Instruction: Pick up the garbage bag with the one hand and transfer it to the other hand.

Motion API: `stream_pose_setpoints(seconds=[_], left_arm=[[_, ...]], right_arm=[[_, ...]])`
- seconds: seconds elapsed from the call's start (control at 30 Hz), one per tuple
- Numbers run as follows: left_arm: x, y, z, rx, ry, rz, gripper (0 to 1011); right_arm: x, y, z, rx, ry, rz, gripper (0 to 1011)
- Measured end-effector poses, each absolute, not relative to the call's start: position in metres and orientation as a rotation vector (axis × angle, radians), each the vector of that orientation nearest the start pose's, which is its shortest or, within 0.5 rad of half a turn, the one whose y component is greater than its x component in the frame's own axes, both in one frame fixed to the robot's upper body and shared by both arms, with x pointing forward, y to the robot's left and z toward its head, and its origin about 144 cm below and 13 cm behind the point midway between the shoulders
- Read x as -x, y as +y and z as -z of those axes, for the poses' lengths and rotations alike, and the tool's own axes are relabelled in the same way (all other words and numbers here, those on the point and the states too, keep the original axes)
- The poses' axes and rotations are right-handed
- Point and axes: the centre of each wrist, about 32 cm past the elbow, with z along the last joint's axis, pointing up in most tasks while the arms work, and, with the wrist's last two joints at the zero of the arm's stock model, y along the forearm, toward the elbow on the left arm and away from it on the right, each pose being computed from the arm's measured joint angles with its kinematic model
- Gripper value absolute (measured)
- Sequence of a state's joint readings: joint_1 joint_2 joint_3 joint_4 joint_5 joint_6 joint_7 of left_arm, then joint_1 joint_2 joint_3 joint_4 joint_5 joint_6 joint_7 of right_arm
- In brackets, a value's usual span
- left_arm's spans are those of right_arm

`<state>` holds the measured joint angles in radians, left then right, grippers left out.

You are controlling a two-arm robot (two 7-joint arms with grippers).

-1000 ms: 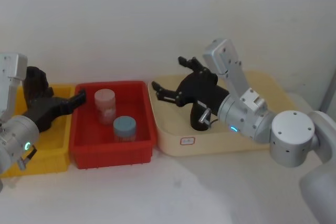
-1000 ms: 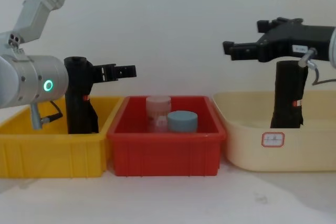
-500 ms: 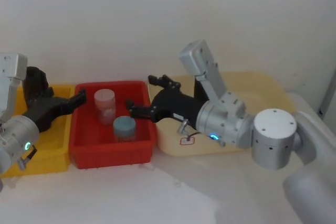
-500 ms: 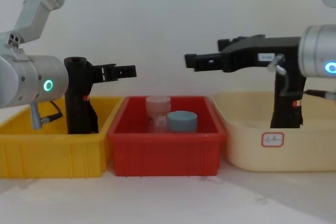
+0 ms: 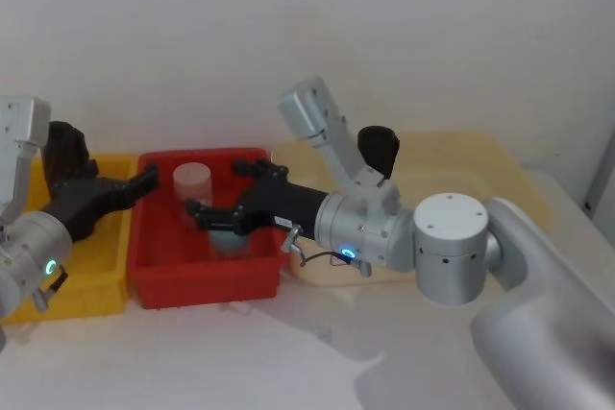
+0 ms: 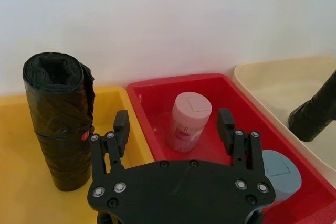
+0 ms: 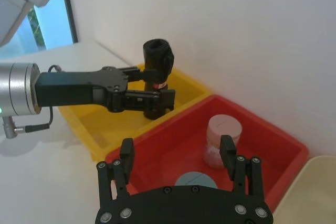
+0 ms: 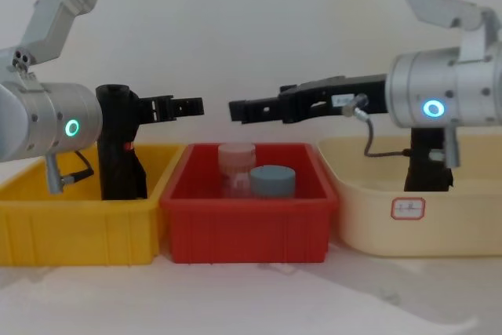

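Observation:
The garbage bag (image 8: 118, 147), a thick black roll with a small red label, stands upright in the yellow bin (image 8: 70, 229). My left gripper (image 8: 187, 106), on the green-ringed arm, hangs open just right of the roll. Its fingers point toward the red bin. In the left wrist view the garbage bag (image 6: 59, 127) stands outside the fingers (image 6: 121, 124), beside one of them, with nothing between them. My right gripper (image 8: 238, 109), on the blue-ringed arm, is open and empty above the red bin, and its tips face the left gripper across a short gap. The right wrist view looks past the right gripper (image 7: 177, 153) to the garbage bag (image 7: 157, 69).
The red bin (image 8: 247, 229) in the middle holds a pink jar (image 8: 235, 164) and a blue-lidded jar (image 8: 272, 180). A cream tray (image 8: 420, 229) at the right holds a slimmer black roll (image 8: 427, 164). A white wall runs close behind all three containers.
My right arm has swung left from over the cream tray to above the red bin, gripper still open. The left arm and the garbage bag have not moved.

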<state>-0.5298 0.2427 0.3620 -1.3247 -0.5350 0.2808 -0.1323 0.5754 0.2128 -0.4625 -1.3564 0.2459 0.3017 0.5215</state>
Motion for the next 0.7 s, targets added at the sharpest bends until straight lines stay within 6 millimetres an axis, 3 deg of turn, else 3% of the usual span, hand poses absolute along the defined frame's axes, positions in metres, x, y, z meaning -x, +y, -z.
stream_pose_setpoints(seconds=[0.37,0.7], left_arm=[[-0.585,0.208,-1.250,0.020,0.180,-1.119,1001],[-0.585,0.208,-1.250,0.020,0.180,-1.119,1002]], right_arm=[[-0.598,-0.152,-1.263,0.287,-0.095,0.659,1000],[-0.616,-0.154,-1.261,0.372,-0.148,0.644,999]])
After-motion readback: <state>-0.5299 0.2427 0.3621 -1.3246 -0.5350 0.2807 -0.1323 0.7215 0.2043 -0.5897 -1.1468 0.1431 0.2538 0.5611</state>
